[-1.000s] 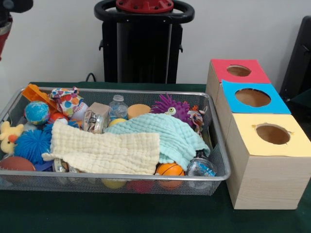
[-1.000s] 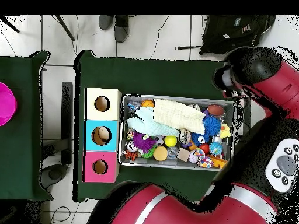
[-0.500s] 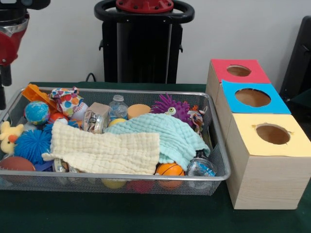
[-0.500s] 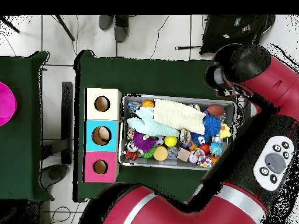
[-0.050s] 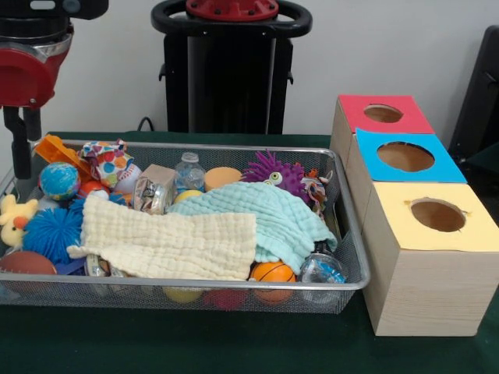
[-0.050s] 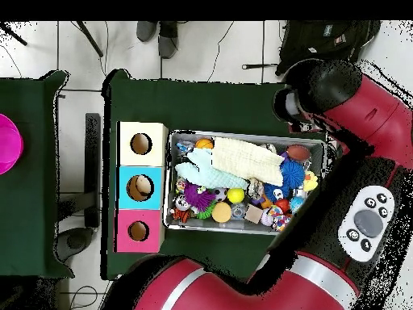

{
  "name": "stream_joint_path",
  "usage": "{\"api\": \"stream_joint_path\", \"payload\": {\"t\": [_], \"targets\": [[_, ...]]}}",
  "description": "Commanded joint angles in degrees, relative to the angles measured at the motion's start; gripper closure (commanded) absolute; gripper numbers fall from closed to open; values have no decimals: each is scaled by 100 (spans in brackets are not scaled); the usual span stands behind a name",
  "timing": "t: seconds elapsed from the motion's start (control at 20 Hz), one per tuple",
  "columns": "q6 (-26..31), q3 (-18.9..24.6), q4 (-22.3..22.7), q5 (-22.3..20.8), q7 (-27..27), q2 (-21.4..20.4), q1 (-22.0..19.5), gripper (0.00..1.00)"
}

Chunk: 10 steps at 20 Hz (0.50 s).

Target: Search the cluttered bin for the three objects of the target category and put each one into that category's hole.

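The bin (image 5: 343,257) lies before me, heaped with toys under a cream cloth (image 5: 168,241) and a mint cloth (image 5: 273,218), with the three holed boxes (image 5: 425,234) just beside it. My gripper (image 5: 22,144) hangs over the bin's end farthest from the boxes, above a globe ball (image 5: 59,180); my jaws stand open. A small basketball (image 5: 273,273) sits against the near wall.
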Motion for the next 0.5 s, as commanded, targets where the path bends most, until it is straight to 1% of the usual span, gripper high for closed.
{"api": "stream_joint_path", "payload": {"t": [0.05,0.5], "targets": [[-47,457,881,177,1571,-21,-21,0],[-166,521,887,203,1444,19,-81,0]]}}
